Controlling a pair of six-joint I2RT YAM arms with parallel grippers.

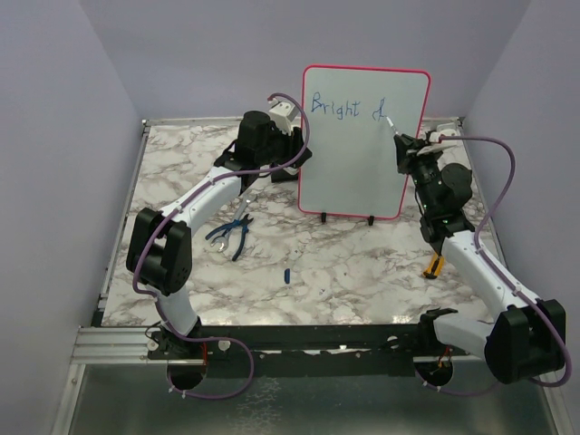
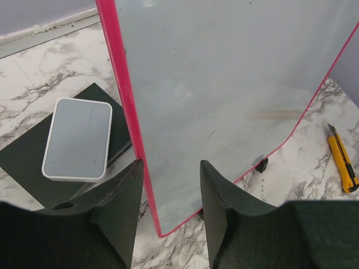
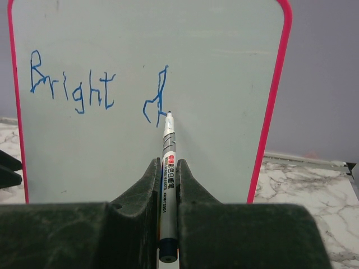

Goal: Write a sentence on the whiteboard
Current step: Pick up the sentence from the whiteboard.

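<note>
The whiteboard (image 1: 358, 172) stands upright at the back middle of the table, red-framed. Its blue sentence (image 1: 335, 106) reads "Bright d", which shows large in the right wrist view (image 3: 73, 89). My right gripper (image 3: 167, 162) is shut on a white marker (image 3: 168, 151), whose tip touches the whiteboard (image 3: 224, 67) at the foot of the "d". In the top view the right gripper (image 1: 403, 145) is at the board's upper right. My left gripper (image 1: 292, 149) is at the board's left edge. It (image 2: 171, 163) straddles the red frame, one fingertip (image 2: 132, 174) against it, but isn't closed on the whiteboard (image 2: 224, 84).
Blue-handled pliers (image 1: 231, 236) and a small blue cap (image 1: 286, 275) lie in front of the board. A yellow utility knife (image 1: 435, 265) lies at the right, also visible from the left wrist (image 2: 343, 159). A grey-white block (image 2: 78, 140) sits on a black pad behind the board's left edge.
</note>
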